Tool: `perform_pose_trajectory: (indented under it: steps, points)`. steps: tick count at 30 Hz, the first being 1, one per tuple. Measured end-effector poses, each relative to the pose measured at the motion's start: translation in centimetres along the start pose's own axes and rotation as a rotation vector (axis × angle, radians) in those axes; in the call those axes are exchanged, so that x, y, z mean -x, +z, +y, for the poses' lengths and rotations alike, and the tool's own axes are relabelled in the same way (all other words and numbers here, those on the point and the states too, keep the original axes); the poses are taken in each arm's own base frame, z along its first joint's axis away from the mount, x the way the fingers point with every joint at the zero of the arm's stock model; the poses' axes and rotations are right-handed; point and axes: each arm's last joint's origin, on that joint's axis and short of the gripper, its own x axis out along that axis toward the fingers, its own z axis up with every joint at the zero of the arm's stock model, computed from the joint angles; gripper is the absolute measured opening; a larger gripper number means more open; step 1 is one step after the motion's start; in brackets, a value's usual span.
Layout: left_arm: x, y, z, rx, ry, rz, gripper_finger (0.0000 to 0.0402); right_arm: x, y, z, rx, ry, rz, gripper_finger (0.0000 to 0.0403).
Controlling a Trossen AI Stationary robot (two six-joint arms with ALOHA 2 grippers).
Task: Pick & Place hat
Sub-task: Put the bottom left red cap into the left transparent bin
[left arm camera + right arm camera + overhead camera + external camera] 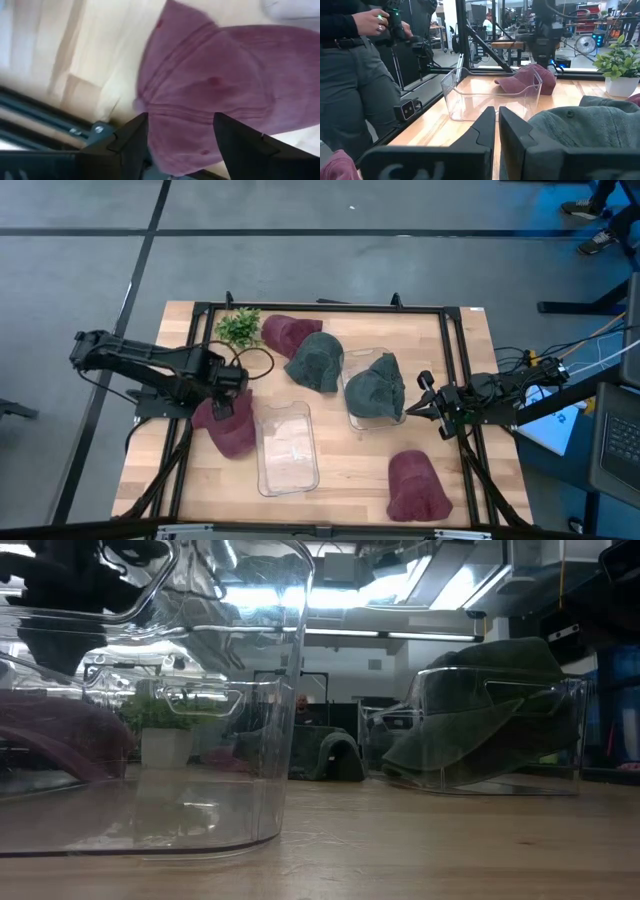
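A maroon hat (230,430) lies flat on the table at the left, just left of an empty clear bin (287,448). My left gripper (226,392) points down over the hat's far part. In the left wrist view the gripper (180,145) stands open, with the maroon hat (210,85) filling the space beyond its fingers. My right gripper (418,402) waits shut at the right, pointing level toward a second clear bin (352,418) that holds a green hat (375,388). The right wrist view shows this gripper (496,131) with its fingers together.
A loose green hat (316,361), another maroon hat (286,333) and a small potted plant (239,327) lie at the far side. A third maroon hat (416,486) sits near the front right. A dark frame (330,307) rims the table. A person (355,75) stands beside it.
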Motion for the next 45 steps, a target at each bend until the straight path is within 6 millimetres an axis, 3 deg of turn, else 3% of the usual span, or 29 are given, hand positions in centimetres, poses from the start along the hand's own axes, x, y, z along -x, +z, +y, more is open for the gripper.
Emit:
perform_pose_trajectory:
  steps: [9,24,36,45]
  points:
    - [-2.2,0.2,1.9,0.054,0.077,0.09,0.0264,0.0,0.0,0.0,0.0,0.0,0.0,0.0026]
    - [-4.4,2.7,3.1,0.167,-0.005,0.211,0.0265,0.0,0.0,0.0,0.0,0.0,0.0,0.0026]
    - [-6.3,3.9,4.2,0.146,-0.022,0.344,0.0265,0.0,0.0,0.0,0.0,0.0,0.0,0.0026]
    - [-6.4,4.1,4.1,0.159,-0.091,0.356,0.0214,0.0,0.0,0.0,0.0,0.0,0.0,0.0026]
